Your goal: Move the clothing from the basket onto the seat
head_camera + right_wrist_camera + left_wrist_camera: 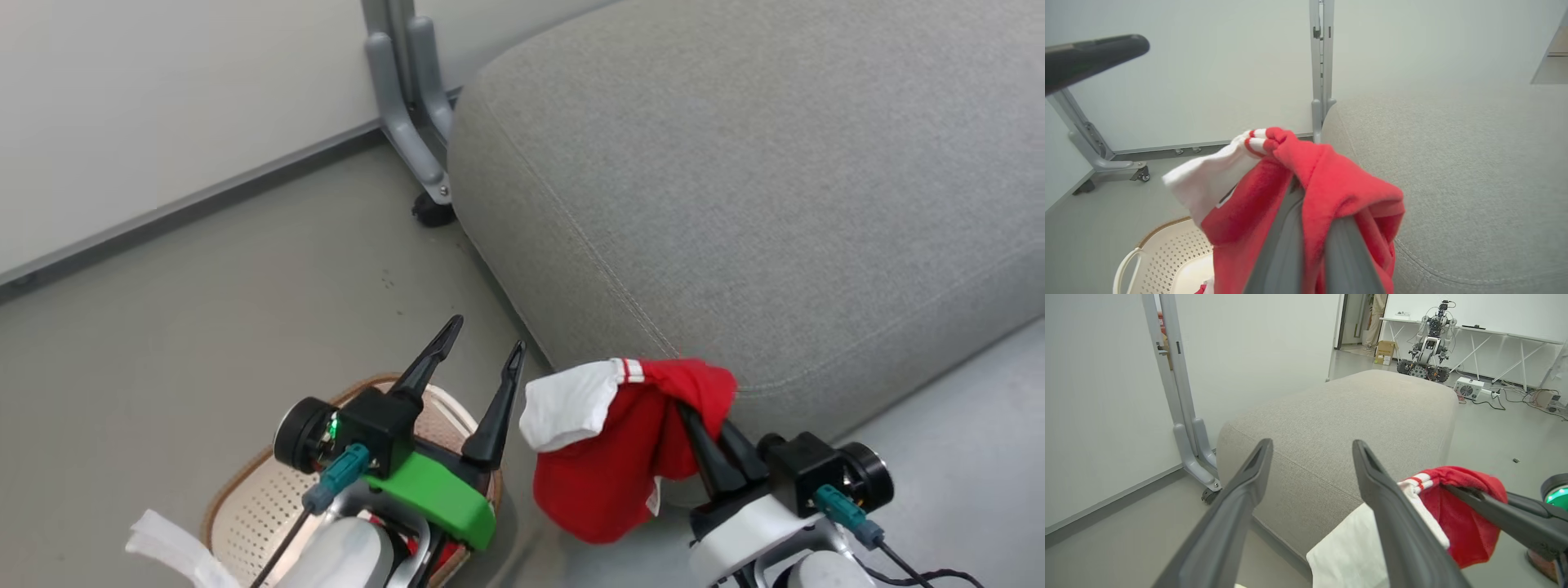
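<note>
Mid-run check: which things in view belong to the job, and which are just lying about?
Job: red garment, gripped by the shut right gripper; basket; seat; open left gripper, empty.
Lying about: grey wheeled frame leg; another robot across the room; cardboard box.

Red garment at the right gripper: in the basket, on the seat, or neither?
Neither. The garment hangs bunched from the right gripper's shut fingers beside the seat's front edge, outside the basket.
</note>
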{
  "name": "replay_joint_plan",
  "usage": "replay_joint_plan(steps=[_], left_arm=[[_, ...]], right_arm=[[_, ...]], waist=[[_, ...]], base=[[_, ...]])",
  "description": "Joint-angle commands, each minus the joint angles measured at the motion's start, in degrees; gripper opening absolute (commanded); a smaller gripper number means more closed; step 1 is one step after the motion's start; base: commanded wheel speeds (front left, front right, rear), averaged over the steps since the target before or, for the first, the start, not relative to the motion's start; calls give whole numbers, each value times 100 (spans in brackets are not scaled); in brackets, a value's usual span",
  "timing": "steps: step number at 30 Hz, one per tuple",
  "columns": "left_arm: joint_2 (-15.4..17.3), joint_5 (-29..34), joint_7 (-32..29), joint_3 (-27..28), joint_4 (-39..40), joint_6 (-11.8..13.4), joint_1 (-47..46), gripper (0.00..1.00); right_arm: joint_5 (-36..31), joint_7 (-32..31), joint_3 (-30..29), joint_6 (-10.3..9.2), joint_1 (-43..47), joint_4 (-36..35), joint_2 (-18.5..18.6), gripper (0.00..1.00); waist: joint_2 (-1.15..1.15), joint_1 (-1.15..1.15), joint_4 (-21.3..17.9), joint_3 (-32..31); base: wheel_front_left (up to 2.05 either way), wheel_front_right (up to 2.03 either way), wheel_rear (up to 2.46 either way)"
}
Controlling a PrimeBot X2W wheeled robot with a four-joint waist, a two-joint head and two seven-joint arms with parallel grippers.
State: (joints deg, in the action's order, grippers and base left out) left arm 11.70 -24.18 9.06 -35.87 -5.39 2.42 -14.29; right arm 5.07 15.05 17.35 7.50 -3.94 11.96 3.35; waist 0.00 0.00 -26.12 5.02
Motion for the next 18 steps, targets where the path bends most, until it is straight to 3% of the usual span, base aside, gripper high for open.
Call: replay_joint_plan(steps=[1, 11, 18], left_arm=[[84, 28, -19, 12, -14, -48, -158, 100], [352, 156, -178, -3, -176, -235, -590, 100], [646, 349, -314, 58, 15, -77, -740, 100]], right_arm=[[-61, 20, -136, -2, 97, -123, -32, 0], [166, 20, -939, -2, 295, -793, -47, 0], [652, 20, -1425, -2, -719, -1139, -46, 0]], waist=[[0, 0, -498, 585], [0, 0, -585, 1168], [0, 0, -520, 1776]], base=[[0, 0, 0], [1, 1, 1], [0, 0, 0]])
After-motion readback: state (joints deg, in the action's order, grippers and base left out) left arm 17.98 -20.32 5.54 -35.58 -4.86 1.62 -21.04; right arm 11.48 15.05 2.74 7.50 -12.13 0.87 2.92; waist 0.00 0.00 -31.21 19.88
